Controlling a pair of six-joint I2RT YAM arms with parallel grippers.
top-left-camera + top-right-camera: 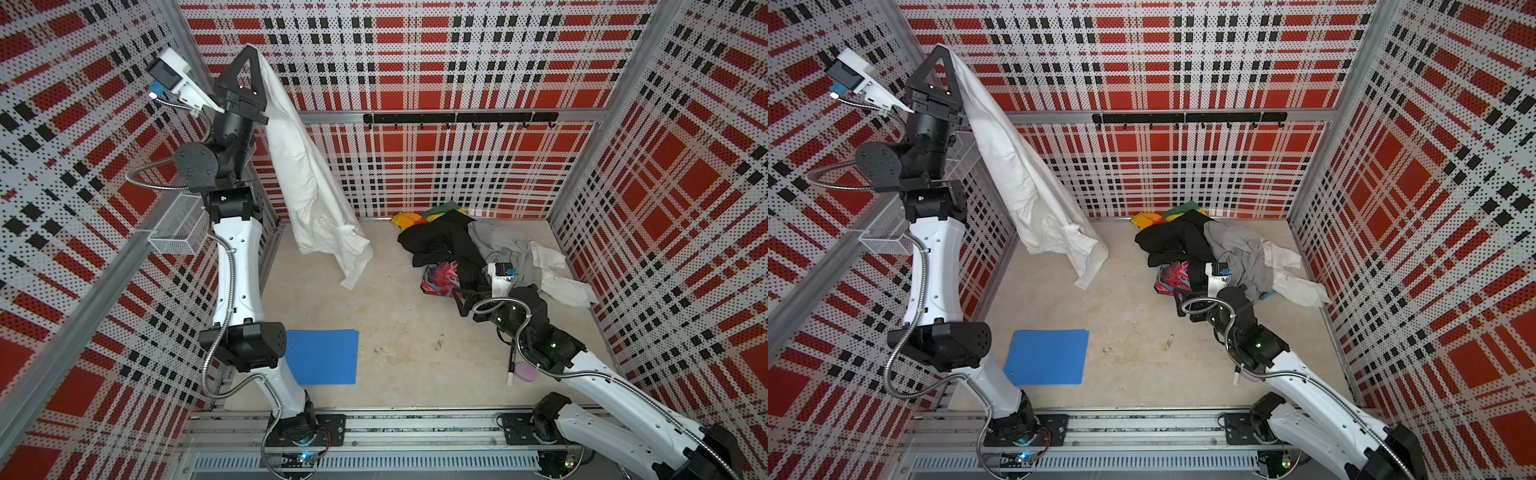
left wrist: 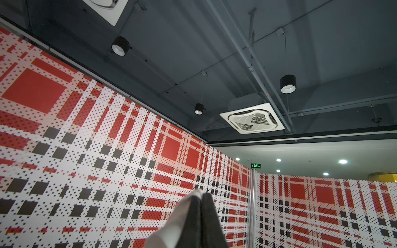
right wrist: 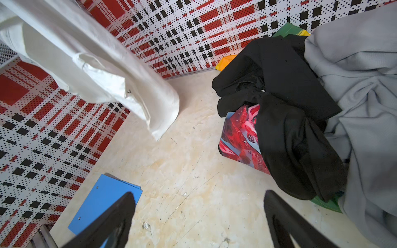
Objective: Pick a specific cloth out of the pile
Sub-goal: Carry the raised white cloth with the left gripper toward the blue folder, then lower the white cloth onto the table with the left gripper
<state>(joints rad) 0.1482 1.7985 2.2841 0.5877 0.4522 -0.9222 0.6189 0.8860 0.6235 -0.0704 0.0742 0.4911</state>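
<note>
While the left end effector (image 1: 252,49) stands raised at ten o'clock, clamped on the cloth (image 1: 307,187), the white garment hangs from it, well apart from the pile (image 1: 465,249) at two o'clock on the table (image 1: 395,324). Right end effector (image 3: 199,193): jaws wide, holding nothing, low beside the pile. Wire basket (image 1: 178,228) on the wall at nine o'clock: contents not discernible through the mesh.

SITE: robot lab cell | EVID: plaid perforated wall panels (image 1: 457,62); arm bases (image 1: 299,428) bolted to alu rail (image 1: 415,430); ceiling AC unit (image 2: 252,118); exit sign (image 2: 255,165)
</note>
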